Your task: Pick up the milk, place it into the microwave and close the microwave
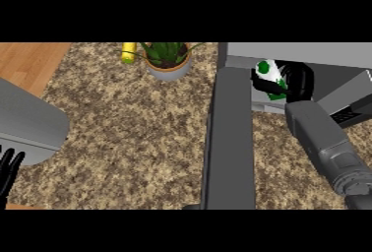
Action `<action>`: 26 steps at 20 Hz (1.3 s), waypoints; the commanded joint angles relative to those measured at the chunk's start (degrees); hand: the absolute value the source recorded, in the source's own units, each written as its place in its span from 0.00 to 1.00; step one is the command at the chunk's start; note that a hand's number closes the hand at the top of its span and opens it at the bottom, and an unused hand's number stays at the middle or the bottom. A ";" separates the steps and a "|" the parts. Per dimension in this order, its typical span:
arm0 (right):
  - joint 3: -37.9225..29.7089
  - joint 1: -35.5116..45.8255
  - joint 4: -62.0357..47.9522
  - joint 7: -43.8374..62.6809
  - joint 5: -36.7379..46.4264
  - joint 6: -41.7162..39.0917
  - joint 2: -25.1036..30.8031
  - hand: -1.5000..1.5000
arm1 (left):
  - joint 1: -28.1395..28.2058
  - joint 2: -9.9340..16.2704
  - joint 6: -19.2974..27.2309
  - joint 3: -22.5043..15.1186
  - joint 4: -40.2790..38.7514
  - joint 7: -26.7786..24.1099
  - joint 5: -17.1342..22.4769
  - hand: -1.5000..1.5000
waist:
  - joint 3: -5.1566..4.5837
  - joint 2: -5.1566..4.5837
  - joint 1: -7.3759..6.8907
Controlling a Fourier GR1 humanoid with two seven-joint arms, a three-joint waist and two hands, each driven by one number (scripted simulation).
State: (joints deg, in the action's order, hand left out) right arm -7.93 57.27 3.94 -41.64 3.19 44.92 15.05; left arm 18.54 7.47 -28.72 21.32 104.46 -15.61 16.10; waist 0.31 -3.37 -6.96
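Observation:
The milk is a white carton with green patches, held just inside the mouth of the microwave at the upper right. My right hand is curled round it, and the grey forearm runs down to the lower right corner. The microwave's grey door stands wide open, jutting toward me down the middle of the view. My left hand rests open at the lower left edge, fingers up.
A potted plant stands at the back centre with a yellow object next to it. A grey rounded appliance sits at the left. The granite counter spreads between it and the door.

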 commanded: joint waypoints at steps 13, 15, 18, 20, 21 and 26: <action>2.86 0.81 -0.54 0.75 3.56 5.71 -2.01 0.00 | -4.64 0.92 0.88 -0.44 -4.01 -0.43 -2.34 0.00 | 0.07 -0.51 -1.45; 2.80 0.75 -0.08 0.46 3.59 5.46 -2.21 0.00 | -4.59 0.53 0.62 -0.62 -5.35 -1.16 -2.57 0.00 | 0.04 -0.55 -1.44; 3.53 1.03 -0.50 0.90 4.46 5.72 -2.93 0.00 | -5.01 -0.61 1.27 -1.62 -5.40 -2.04 -3.83 0.00 | 0.04 -0.57 -1.62; 3.88 2.42 -1.34 2.84 4.89 5.02 -3.08 0.00 | -4.80 0.68 0.19 -1.29 -5.09 -1.25 -3.13 0.00 | 0.02 -0.32 -1.87; 4.33 1.88 -1.48 2.31 5.36 4.16 -2.39 0.00 | -5.71 0.73 0.79 -1.20 -5.55 -1.03 -3.40 0.00 | 0.03 -0.52 -1.53; 4.39 1.60 -1.48 2.53 5.58 3.24 -2.86 0.00 | -4.23 0.89 -0.16 -0.58 -6.21 -2.77 -3.57 0.00 | -0.01 0.07 -1.04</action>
State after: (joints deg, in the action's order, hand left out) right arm -3.88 58.90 2.88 -38.97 8.31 48.61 11.80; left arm 13.86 7.95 -28.38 20.50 98.32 -17.84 12.72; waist 0.30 -3.51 -8.20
